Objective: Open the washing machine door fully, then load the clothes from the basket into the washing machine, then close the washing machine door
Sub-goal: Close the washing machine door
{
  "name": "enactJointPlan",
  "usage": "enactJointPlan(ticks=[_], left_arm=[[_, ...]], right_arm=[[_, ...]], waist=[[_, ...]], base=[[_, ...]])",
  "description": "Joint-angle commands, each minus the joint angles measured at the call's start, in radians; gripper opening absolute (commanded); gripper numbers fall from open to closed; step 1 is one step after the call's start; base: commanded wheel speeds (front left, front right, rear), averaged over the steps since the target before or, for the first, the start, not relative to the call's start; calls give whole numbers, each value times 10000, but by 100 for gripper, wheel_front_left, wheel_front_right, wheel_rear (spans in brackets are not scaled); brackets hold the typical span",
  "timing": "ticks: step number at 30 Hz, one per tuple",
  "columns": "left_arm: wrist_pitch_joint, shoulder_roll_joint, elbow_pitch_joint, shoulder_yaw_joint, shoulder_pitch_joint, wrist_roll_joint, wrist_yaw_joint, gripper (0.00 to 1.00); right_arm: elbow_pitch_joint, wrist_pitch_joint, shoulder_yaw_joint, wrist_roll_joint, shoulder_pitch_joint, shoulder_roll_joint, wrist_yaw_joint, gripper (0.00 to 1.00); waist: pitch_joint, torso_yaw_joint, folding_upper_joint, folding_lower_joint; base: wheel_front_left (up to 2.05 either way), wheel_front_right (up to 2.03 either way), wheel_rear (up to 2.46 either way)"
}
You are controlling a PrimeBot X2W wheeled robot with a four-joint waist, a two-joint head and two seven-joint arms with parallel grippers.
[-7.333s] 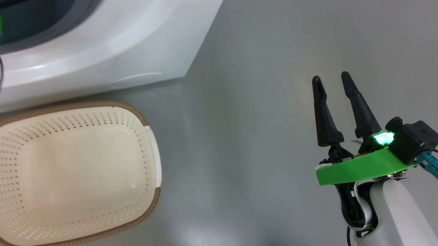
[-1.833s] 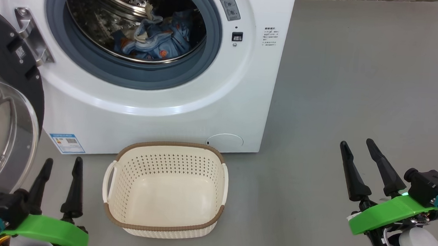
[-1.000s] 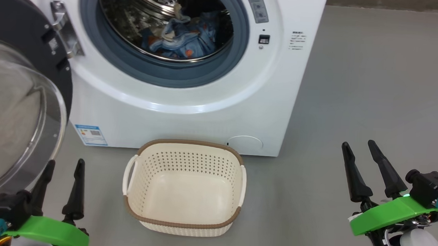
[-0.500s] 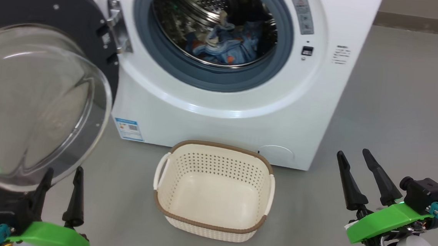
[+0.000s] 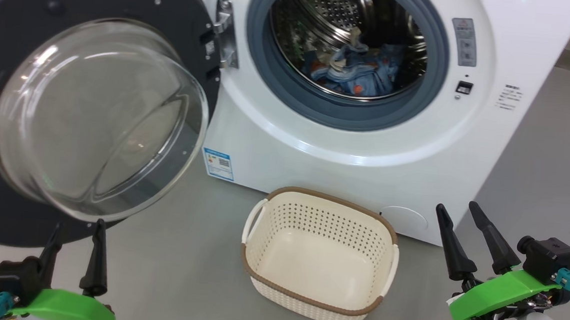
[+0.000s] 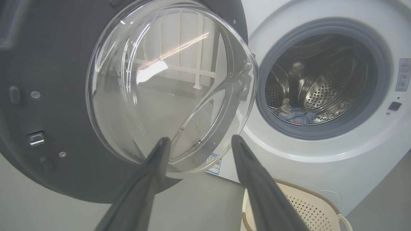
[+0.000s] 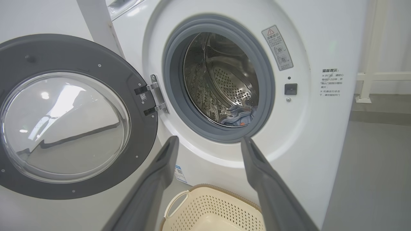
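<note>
While both arms sat low at the near edge of the head view, the L gripper (image 5: 79, 225) at lower left had its two long dark fingers spread w/ nothing betw them, tips just under the open door's lower rim. The R gripper (image 5: 457, 207) at lower right was likewise spread and held nothing, its fingers pointing up over the grey floor (image 5: 183, 253).

Betw the two and a bit further out, the cream-white perforated plastic basket (image 5: 321, 220) w/ brown woven-look rim and white side handles stood upright on the floor. It was just in front of the machine's lower front and apart from both grippers.

At left, the large round glossy black washing machine door (image 5: 92, 111) w/ bulging clear glass bowl was swung wide open on its metal hinge (image 5: 223, 32), inner side facing the robot. In the left wrist view the bowl was close ahead of the fingertips; couldn't tell if touching.

Behind the basket stood the big white front-loading washing machine (image 5: 344, 169), w/ a small blue label sticker (image 5: 218, 163) low on its front. A grey rubber gasket (image 5: 289, 97) ringed the opening. Inside the perforated steel drum (image 5: 335, 8), the clothes (image 5: 366, 73) lay bundled at the bottom: light blue fabric w/ orange-brown print plus a cream-white piece.
</note>
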Motion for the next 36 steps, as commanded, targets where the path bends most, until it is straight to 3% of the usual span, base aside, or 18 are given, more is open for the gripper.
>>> enactJointPlan(ticks=[1,17,36], left_arm=[[-64,321,-261,405,-166,6,60,100],[-87,349,-329,377,-77,-78,133,100],[-130,378,-316,323,-32,-129,215,100]], right_arm=[[-192,-82,193,100,-72,-118,56,100],[-167,-82,151,103,-91,-62,56,100],[-143,-82,248,167,-125,-109,56,100]], waist=[[-77,297,-1,0],[-47,1125,-1,0],[-58,1286,-1,0]], base=[[0,0,0],[0,0,0],[0,0,0]])
